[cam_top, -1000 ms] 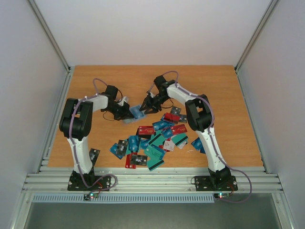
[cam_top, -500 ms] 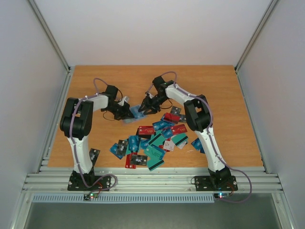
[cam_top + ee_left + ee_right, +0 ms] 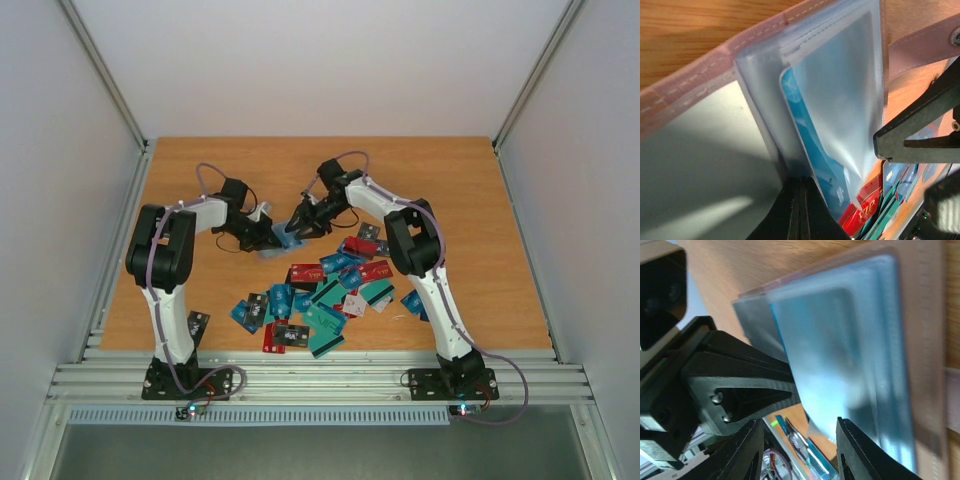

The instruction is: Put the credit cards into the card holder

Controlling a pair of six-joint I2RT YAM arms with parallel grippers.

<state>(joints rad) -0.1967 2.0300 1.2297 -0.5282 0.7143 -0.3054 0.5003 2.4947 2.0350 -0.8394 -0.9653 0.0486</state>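
One teal card (image 3: 812,150) at least is lodged in a clear pocket of the card holder (image 3: 285,237). How deep it sits is hard to judge, and whether other pockets are filled cannot be told. Nearly all the credit cards (image 3: 325,290) lie loose in a heap on the counter (image 3: 450,180), on the base side of both end effectors and nearer the right arm. A single card (image 3: 197,322) rests apart by the left arm's base. By that count the task looks barely begun, with most of the filling left to do.

Both arms reach forward and bend inward, so that they meet over the middle of the counter. The left end effector (image 3: 268,236) is pinched tight on the holder's plastic leaves at their lower edge, propping the holder open just in front of its fingertips. The right end effector (image 3: 298,225) faces it from the other side. Its fingers (image 3: 752,450) stand apart, with a corner of the clear pocket hanging between them and, as far as the wrist view shows, touching neither. The holder lies directly between the two end effectors.
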